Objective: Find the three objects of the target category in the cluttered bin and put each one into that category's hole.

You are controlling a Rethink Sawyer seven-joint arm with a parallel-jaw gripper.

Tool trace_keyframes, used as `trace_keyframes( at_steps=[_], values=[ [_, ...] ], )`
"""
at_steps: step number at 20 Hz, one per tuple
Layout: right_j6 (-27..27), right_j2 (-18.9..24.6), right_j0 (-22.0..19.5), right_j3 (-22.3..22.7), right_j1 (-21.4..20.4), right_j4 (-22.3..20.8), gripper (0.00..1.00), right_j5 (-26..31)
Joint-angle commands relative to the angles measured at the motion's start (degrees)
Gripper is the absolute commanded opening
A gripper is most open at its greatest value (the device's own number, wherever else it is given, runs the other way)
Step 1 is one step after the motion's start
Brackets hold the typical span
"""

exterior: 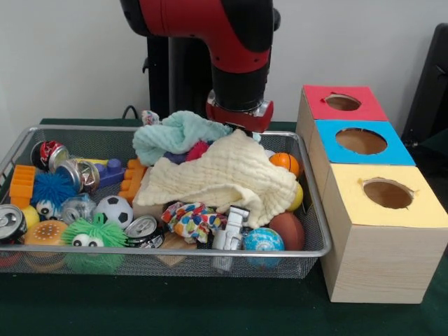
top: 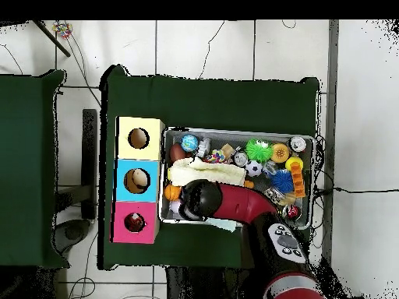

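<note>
Front edge of the wire bin (exterior: 168,253): green fuzzy toy with eyes (exterior: 93,236), crushed can (exterior: 144,230), multicolour spotted cloth (exterior: 192,219), grey toy car (exterior: 231,228), blue patterned ball (exterior: 262,242) and brown football (exterior: 288,229), all packed close. Left corner has another can (exterior: 10,222) and a burger toy (exterior: 44,233). Just behind: soccer ball (exterior: 114,209), blue spiky toy (exterior: 52,189), orange block (exterior: 22,183). Middle of bin is covered by a cream cloth (exterior: 227,178), draped over other items; orange ball (exterior: 285,162) sits at its right edge by the bin wall. Behind the cream cloth, a teal cloth (exterior: 175,134) is bunched at the back. Red and black arm comes down at the bin's back, gripper (exterior: 239,126) low against both cloths; fingers hidden, can't tell if open or closed. Right of the bin, three boxes in a row touching each other: yellow box (exterior: 381,224) nearest, blue box (exterior: 360,143) in the middle, red box (exterior: 341,103) farthest, each with a round hole on top. In the overhead view something lies inside the blue box's and red box's holes, too small to identify.
</note>
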Motion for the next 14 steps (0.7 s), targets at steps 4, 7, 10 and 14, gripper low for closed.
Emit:
trace_keyframes(
  at_steps=[4,7,10,14],
  values=[
    [-4.2,0.9,-7.5,-4.0,0.6,-5.3,0.00,0.1],
    [-9.8,0.0,-10.2,-6.9,-0.1,-10.4,0.00,2.8],
    [-13.2,-0.5,-12.4,-9.8,0.2,-16.7,0.00,2.3],
    [-15.3,1.1,-15.7,-12.3,1.0,-23.6,0.00,1.1]
  ],
)
